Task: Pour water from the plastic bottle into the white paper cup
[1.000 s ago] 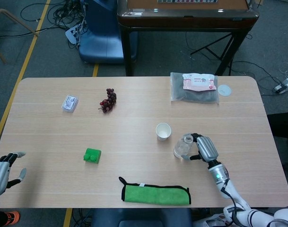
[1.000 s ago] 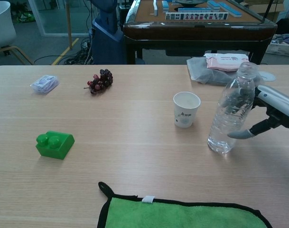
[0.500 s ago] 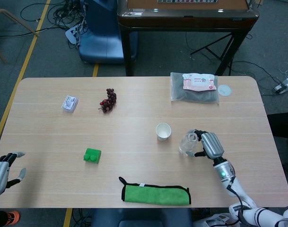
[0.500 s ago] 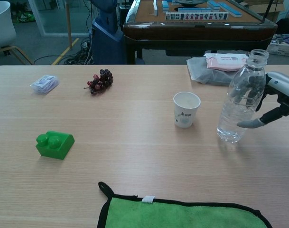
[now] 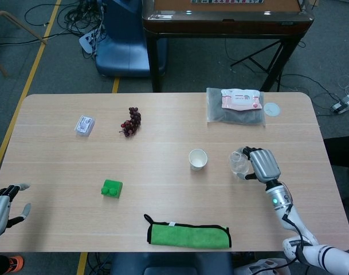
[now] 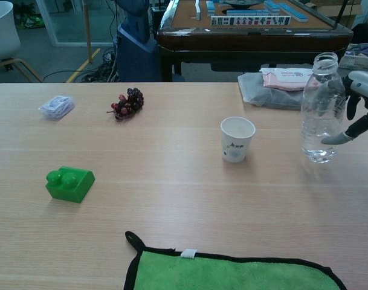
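Note:
My right hand (image 5: 262,165) (image 6: 358,109) grips a clear plastic bottle (image 5: 239,162) (image 6: 321,111), uncapped and upright, its base lifted just off the table. The white paper cup (image 5: 197,158) (image 6: 237,139) stands upright and open to the bottle's left, a clear gap between them. My left hand (image 5: 3,207) hangs open at the table's near left corner, holding nothing; the chest view does not show it.
A green cloth (image 5: 188,235) (image 6: 232,272) lies near the front edge, a green block left of centre, well back from that edge. Grapes (image 5: 130,121) (image 6: 127,103), a small plastic packet (image 5: 85,124) (image 6: 56,106), a wipes pack on a grey bag (image 5: 239,103) (image 6: 285,83) and a white lid (image 5: 271,109) lie farther back.
My right hand has carried the bottle up and away from me, to the right of the cup. The left hand has not moved.

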### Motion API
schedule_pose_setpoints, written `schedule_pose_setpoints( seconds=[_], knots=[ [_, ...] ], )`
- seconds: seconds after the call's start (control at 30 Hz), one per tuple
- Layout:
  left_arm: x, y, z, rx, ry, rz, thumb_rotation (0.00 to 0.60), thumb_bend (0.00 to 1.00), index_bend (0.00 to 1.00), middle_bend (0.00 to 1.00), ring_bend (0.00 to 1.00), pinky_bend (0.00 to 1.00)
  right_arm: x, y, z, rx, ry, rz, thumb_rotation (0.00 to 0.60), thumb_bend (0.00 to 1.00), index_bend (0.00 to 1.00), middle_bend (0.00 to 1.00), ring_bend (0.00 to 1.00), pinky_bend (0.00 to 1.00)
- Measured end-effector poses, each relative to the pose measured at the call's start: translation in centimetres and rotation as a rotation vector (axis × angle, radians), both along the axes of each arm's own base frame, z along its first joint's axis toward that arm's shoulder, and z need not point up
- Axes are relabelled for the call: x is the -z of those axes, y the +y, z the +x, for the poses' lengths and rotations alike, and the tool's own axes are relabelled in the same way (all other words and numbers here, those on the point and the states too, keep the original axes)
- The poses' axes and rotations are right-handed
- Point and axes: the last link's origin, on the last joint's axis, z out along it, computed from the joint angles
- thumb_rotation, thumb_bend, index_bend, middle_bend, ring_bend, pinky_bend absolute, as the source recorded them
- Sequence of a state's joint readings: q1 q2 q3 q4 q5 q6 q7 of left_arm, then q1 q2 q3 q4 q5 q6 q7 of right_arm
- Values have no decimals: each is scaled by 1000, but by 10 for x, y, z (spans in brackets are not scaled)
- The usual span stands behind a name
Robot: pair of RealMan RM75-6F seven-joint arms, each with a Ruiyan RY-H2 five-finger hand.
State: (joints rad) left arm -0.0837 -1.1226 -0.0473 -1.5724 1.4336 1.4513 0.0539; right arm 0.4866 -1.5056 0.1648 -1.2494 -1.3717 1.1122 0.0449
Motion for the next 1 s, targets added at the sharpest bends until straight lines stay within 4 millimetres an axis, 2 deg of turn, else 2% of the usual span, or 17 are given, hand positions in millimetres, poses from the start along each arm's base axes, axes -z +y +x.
schedule_pose_setpoints(
  seconds=[0.53,1.0],
  knots=[
    [-4,-2,2,17,-14,9,600,323,320,351,384,552,1,-35,41,-71,312,-37,600,383,537,571,490,537],
    [-6,-2,3,20,-15,17,600,323,319,351,384,552,3,-49,50,-40,539,-49,600,383,558,583,497,537]
  ],
)
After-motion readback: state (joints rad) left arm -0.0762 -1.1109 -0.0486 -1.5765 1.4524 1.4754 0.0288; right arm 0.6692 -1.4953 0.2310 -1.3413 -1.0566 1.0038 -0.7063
